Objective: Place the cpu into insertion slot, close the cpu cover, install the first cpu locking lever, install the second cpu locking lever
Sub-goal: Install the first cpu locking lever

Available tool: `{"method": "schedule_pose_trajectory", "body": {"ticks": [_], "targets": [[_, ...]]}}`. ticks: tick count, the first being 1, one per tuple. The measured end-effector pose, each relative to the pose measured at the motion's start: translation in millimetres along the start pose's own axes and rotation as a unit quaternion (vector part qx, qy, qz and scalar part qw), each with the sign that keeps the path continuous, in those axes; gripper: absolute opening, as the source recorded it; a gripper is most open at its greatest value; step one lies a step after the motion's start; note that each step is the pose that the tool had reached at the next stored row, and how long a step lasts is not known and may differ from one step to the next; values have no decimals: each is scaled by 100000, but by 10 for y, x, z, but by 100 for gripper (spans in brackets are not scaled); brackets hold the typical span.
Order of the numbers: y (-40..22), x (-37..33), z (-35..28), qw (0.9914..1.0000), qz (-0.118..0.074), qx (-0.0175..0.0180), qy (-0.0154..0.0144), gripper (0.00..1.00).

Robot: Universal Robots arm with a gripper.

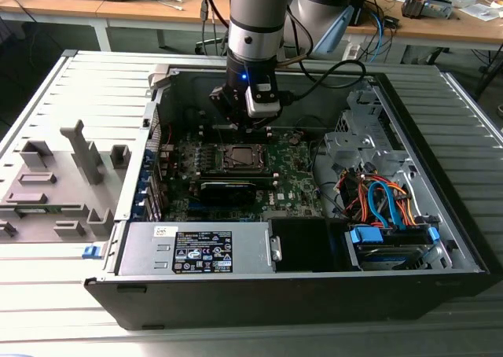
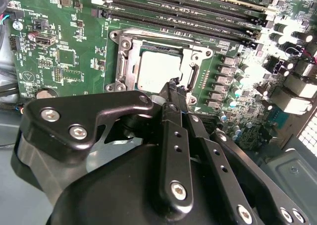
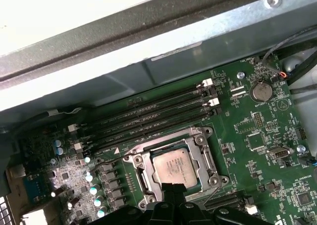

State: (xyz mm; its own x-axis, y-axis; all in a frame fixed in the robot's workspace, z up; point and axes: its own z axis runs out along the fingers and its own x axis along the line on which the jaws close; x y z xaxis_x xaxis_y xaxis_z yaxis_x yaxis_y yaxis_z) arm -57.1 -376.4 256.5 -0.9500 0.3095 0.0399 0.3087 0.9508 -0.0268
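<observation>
The cpu (image 2: 157,71) sits flat in the insertion slot (image 2: 115,36), its dull silver top showing through the square cut-out of the cpu cover (image 2: 128,69), which looks to lie down over it with its metal sides bearing on the chip's edges. So the first two steps appear done: chip seated, cover closed. The first wrist view agrees, with the cpu (image 3: 174,166) framed by the cover (image 3: 200,158) on the green motherboard (image 3: 257,136), just beside the long black memory slots (image 3: 148,118). The hand (image 2: 174,88) is narrow, its black fingers (image 2: 173,150) drawn close together and carrying nothing that can be made out. Its tips hover well above the socket, clear of the cover's rim. I cannot tell whether a thin lever wire is pinched between them. In the exterior view the arm stands over the open case (image 1: 440,137) on the desk (image 1: 71,310), with the hand (image 1: 242,127) well above the slot (image 1: 240,157). The two locking levers are too fine to read, so I cannot say whether either is latched. Judging by where the hand sits, the work is at the lever stage, with at least one lever probably left to install.
</observation>
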Motion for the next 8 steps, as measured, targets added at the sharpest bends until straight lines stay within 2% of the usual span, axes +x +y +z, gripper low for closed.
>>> {"method": "schedule_pose_trajectory", "body": {"ticks": [8], "targets": [[0,0,0,99995,-948,39,-27,11]]}}
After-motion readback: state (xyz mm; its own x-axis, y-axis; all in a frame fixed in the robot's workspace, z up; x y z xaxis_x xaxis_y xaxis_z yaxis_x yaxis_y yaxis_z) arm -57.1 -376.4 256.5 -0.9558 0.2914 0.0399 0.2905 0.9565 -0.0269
